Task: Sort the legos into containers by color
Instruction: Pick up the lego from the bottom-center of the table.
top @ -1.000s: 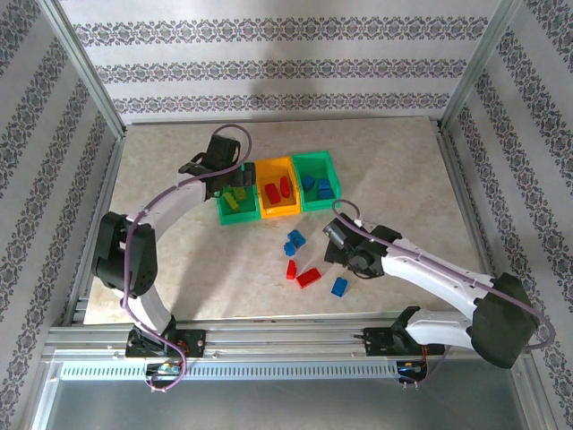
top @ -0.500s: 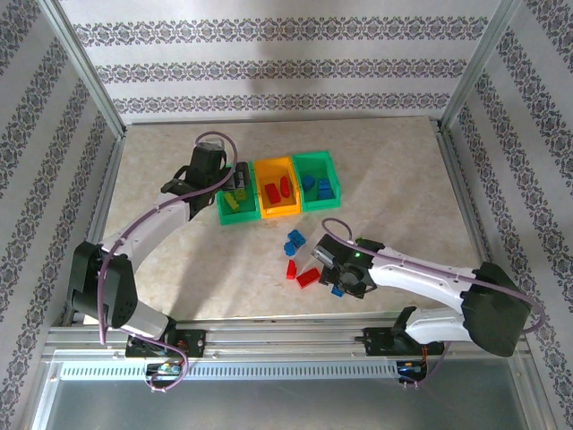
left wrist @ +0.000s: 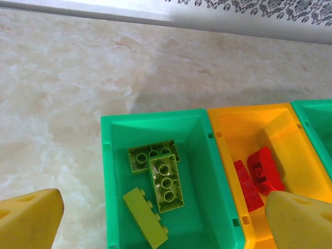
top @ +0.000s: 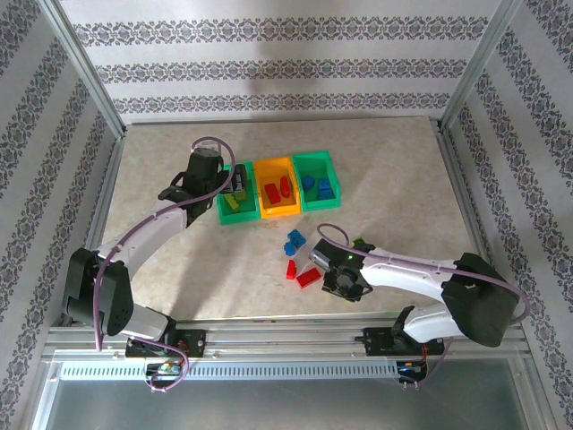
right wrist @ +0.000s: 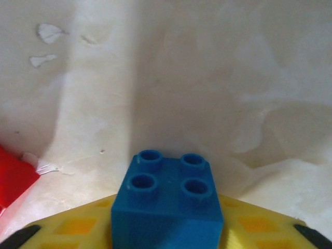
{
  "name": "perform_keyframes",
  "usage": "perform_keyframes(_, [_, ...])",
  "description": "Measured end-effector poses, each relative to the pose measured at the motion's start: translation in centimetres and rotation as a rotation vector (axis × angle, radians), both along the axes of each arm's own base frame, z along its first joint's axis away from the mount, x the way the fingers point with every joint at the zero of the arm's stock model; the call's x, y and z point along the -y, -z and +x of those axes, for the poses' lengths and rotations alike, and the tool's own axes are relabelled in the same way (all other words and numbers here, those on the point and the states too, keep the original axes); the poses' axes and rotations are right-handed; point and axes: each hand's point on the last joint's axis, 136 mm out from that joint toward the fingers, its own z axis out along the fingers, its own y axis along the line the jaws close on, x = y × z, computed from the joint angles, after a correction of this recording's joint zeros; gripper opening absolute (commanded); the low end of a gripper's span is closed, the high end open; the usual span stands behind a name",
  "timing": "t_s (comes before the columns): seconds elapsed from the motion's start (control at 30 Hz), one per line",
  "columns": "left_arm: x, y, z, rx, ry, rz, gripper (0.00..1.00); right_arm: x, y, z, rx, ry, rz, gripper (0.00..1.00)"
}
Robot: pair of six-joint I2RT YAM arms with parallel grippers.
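My right gripper (top: pixel 340 281) is low over the table's near middle, shut on a blue four-stud lego (right wrist: pixel 167 202) that sits between its yellow fingers (right wrist: pixel 67 228). The containers stand in a row: left green bin (top: pixel 223 213), orange bin (top: pixel 278 211), right green bin (top: pixel 315 161). My left gripper (left wrist: pixel 163 210) hangs open above the left green bin (left wrist: pixel 155 115), which holds three yellow-green legos (left wrist: pixel 166 181). Red legos (left wrist: pixel 264 168) lie in the orange bin (left wrist: pixel 259 124), blue ones (top: pixel 315 185) in the right green bin.
Loose on the table between the bins and my right gripper lie a blue lego pair (top: pixel 295 240) and two red legos (top: pixel 292 269), (top: pixel 308 277). One red lego's corner (right wrist: pixel 13 179) shows just left of my right fingers. Metal frame rails edge the table.
My right gripper moved toward the table's near edge and down over the loose blue lego and closed on it. My left arm drew back a little from the left green bin, still open.
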Motion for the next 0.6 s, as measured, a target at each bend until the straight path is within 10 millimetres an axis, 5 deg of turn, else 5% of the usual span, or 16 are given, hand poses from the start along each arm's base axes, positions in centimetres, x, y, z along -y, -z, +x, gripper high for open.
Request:
perform_keyframes(0.3, [-0.8, 0.0, -0.2, 0.007, -0.031, 0.021, 1.00, -0.5, -0.6, 1.4, 0.016, -0.039, -0.007, 0.23])
perform_keyframes(0.6, [-2.1, -0.4, -1.6, 0.030, -0.069, 0.040, 1.00, -0.8, -6.3, 10.7, 0.232, -0.065, 0.015, 0.21])
